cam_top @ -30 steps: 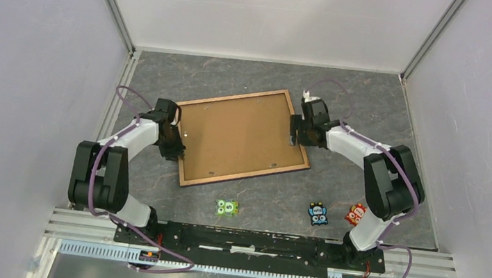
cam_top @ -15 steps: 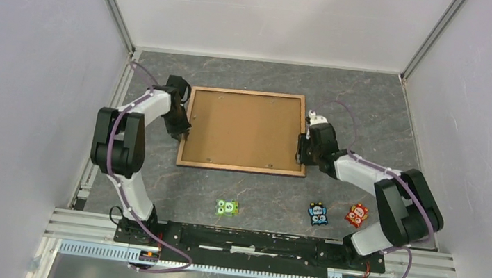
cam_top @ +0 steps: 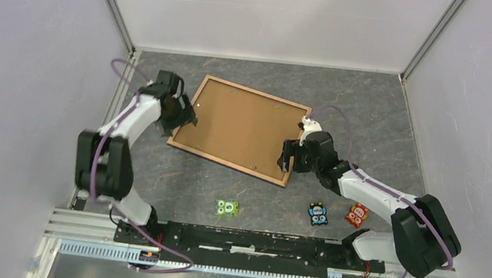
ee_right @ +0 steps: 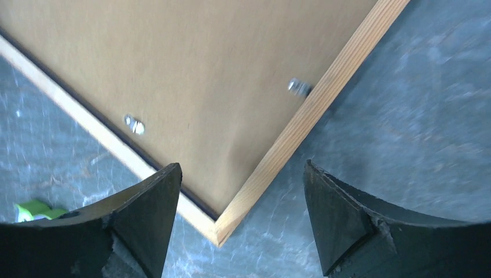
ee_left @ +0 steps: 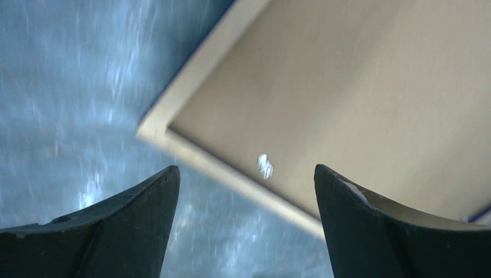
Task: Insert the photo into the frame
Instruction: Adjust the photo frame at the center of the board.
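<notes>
The frame (cam_top: 226, 163) lies back-up and skewed on the table, its light wood rails around a brown backing board (cam_top: 241, 128). The photo is hidden. My left gripper (cam_top: 185, 114) is open at the frame's left edge. In the left wrist view its fingers (ee_left: 145, 202) straddle empty space, with the frame's corner rail (ee_left: 191, 90) just ahead. My right gripper (cam_top: 285, 159) is open at the near right corner. In the right wrist view that corner of the frame (ee_right: 324, 98) points between the fingers of the gripper (ee_right: 242, 165) without touching them.
Three small toy figures lie near the front: a green one (cam_top: 227, 207), a blue one (cam_top: 318, 214) and a red one (cam_top: 355, 214). The green toy (ee_right: 32, 209) also shows in the right wrist view. Pale walls enclose the table on three sides.
The frame has turned clockwise on the table. The left gripper has let go of the left rail and opened. The right gripper has moved nearer and opened at the near right corner.
</notes>
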Tool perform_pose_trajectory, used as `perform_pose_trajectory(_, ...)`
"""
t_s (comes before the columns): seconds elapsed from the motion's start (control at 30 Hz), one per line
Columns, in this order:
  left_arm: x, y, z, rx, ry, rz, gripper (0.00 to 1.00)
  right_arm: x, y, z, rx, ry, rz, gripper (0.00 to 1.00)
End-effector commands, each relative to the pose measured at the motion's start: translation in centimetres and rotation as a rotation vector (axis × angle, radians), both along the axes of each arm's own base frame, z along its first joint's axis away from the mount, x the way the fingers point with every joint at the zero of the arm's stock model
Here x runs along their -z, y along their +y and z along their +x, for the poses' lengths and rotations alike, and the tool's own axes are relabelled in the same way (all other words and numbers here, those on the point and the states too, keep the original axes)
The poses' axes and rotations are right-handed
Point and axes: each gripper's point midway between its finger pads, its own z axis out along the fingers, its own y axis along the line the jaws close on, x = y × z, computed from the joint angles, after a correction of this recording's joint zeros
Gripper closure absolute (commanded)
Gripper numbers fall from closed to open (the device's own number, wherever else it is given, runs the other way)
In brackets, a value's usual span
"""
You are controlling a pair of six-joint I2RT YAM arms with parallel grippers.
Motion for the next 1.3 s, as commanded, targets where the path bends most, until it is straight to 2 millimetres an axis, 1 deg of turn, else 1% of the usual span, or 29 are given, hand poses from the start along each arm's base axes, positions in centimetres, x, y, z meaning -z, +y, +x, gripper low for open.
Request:
perform_pose_trajectory(0.0,-1.9,-3.1,-6.2,-0.058,-0.037,-0.192,0.12,-4.1,-0.7,4.7,0.039,-0.109,-0.005,0.18)
perform_pose_trajectory(0.03,-1.7,-4.4,-7.7,-0.058,-0.037,-0.246,0.13,-4.3,-0.7,5.1,0.035,-0.094,0.001,0.18)
perform_pose_trajectory(0.07,-1.7,-5.7,-8.7,-0.074,-0.045,-0.305,0.13,-4.3,-0.7,5.4,0.036,-0.085,-0.001,0.19)
perform_pose_trajectory(0.1,-1.1,-6.9,-9.8,-0.095,-0.031,-0.358,0.13,-4.6,-0.6,5.8,0.036,-0.088,0.001,0.20)
perform_pose_trajectory(0.13,-1.0,-8.0,-10.3,-0.160,-0.025,-0.424,0.13,-4.7,-0.5,6.0,0.037,-0.091,0.003,0.20)
perform_pose_trajectory(0.17,-0.4,-9.0,-11.1,-0.233,0.005,-0.484,0.14,-5.0,-0.5,6.1,0.042,-0.096,0.009,0.20)
perform_pose_trajectory(0.2,-0.1,-9.7,-11.4,-0.287,0.008,-0.530,0.15,-5.1,-0.5,6.1,0.048,-0.100,0.017,0.21)
perform_pose_trajectory(0.23,0.0,-10.2,-11.2,-0.338,0.004,-0.566,0.15,-5.2,-0.6,6.0,0.052,-0.103,0.024,0.21)
perform_pose_trajectory(0.33,0.0,-10.8,-10.4,-0.434,-0.018,-0.553,0.11,-5.4,-0.9,5.4,0.058,-0.109,0.038,0.21)
perform_pose_trajectory(0.4,0.2,-11.7,-9.8,-0.478,-0.020,-0.559,0.10,-5.2,-1.5,4.8,0.073,-0.110,0.029,0.21)
perform_pose_trajectory(0.47,0.7,-12.9,-9.4,-0.521,0.001,-0.566,0.11,-5.1,-2.2,4.1,0.093,-0.114,0.026,0.21)
perform_pose_trajectory(0.57,2.5,-14.5,-9.2,-0.587,0.077,-0.550,0.18,-5.0,-3.2,3.4,0.124,-0.125,0.024,0.21)
perform_pose_trajectory(0.67,3.9,-15.4,-8.8,-0.636,0.126,-0.541,0.30,-5.1,-3.7,2.9,0.138,-0.133,0.021,0.21)
perform_pose_trajectory(0.73,4.5,-15.0,-8.2,-0.649,0.106,-0.507,0.33,-5.1,-4.0,2.8,0.145,-0.137,0.014,0.21)
perform_pose_trajectory(0.77,4.7,-14.9,-8.0,-0.651,0.107,-0.489,0.36,-5.1,-4.1,2.7,0.147,-0.138,0.012,0.21)
perform_pose_trajectory(0.83,5.5,-14.8,-8.0,-0.640,0.121,-0.462,0.52,-5.1,-4.2,2.8,0.149,-0.139,0.005,0.21)
perform_pose_trajectory(0.9,6.1,-14.5,-8.3,-0.601,0.134,-0.416,0.64,-5.1,-4.2,3.2,0.152,-0.143,-0.005,0.21)
perform_pose_trajectory(0.93,6.2,-14.0,-8.3,-0.551,0.123,-0.360,0.68,-5.2,-4.2,3.4,0.149,-0.147,-0.010,0.21)
perform_pose_trajectory(0.97,6.2,-13.5,-8.1,-0.510,0.120,-0.309,0.70,-5.4,-4.2,3.9,0.147,-0.152,-0.020,0.21)
perform_pose_trajectory(1.0,6.6,-12.5,-8.6,-0.470,0.134,-0.233,0.74,-5.4,-4.2,4.3,0.144,-0.153,-0.035,0.20)
perform_pose_trajectory(1.03,6.8,-11.6,-8.9,-0.421,0.150,-0.175,0.79,-5.5,-4.3,4.8,0.136,-0.155,-0.055,0.20)
perform_pose_trajectory(1.13,7.3,-9.7,-8.5,-0.253,0.166,-0.082,0.97,-5.5,-4.4,6.4,0.104,-0.153,-0.130,0.19)
perform_pose_trajectory(1.2,7.4,-9.1,-7.9,-0.119,0.168,-0.060,0.98,-5.6,-4.6,7.5,0.088,-0.146,-0.157,0.19)
perform_pose_trajectory(1.27,7.2,-7.9,-7.5,0.003,0.183,-0.023,0.98,-5.2,-4.7,8.5,0.074,-0.126,-0.170,0.19)
